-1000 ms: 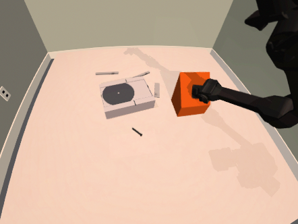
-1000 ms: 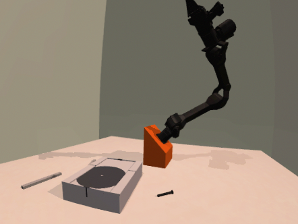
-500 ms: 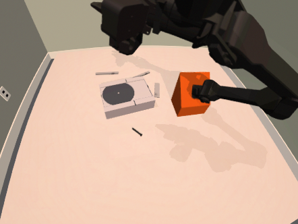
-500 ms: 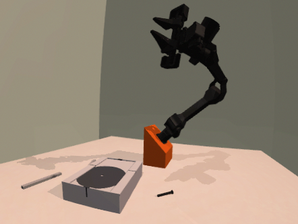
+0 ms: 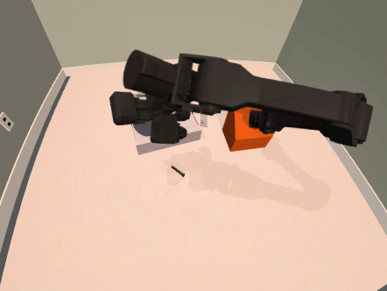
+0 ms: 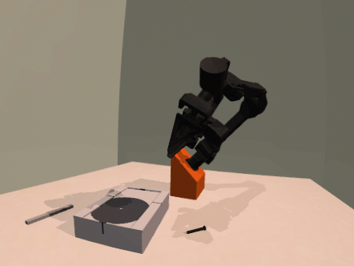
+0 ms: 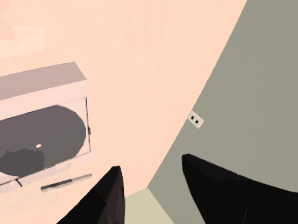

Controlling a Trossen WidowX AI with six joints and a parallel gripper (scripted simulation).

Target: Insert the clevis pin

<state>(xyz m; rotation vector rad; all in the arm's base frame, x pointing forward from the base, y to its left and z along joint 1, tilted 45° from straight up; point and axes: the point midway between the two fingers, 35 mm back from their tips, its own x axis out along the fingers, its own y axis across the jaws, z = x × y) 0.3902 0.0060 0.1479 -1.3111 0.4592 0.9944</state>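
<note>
One partly open gripper (image 5: pixel 177 124) (image 6: pixel 170 155) (image 7: pixel 152 167), holding nothing; one pin (image 5: pixel 178 171) (image 6: pixel 196 230), one disc (image 5: pixel 142 128) (image 6: pixel 120 214) (image 7: pixel 50 131), one tray (image 5: pixel 168 145) (image 6: pixel 108 236) (image 7: pixel 42 82).

A smooth dark grey aluminium disc (image 6: pixel 134 214) (image 7: pixel 47 125), a small pale spot at its middle, contrasts with a light grey rectangular steel tray (image 5: pixel 168 144) (image 6: pixel 108 236) (image 7: pixel 35 90) marked by thin dark lines. The slender steel clevis pin (image 5: pixel 178 171) (image 6: pixel 196 230) appears black. A solid orange wedge-shaped block (image 5: pixel 249 139) (image 6: pixel 183 182) glows against a black jointed robot arm (image 5: pixel 298 98) (image 6: pixel 236 120) and a pale peach table (image 5: pixel 175 245) (image 6: pixel 256 248) (image 7: pixel 135 60) patterned with tan shadows. A thin square-edged bar (image 6: pixel 49 214) (image 7: pixel 66 183) shows light and dark grey; walls (image 5: pixel 166 28) (image 6: pixel 220 32) (image 7: pixel 255 120) are beige and grey-green.
</note>
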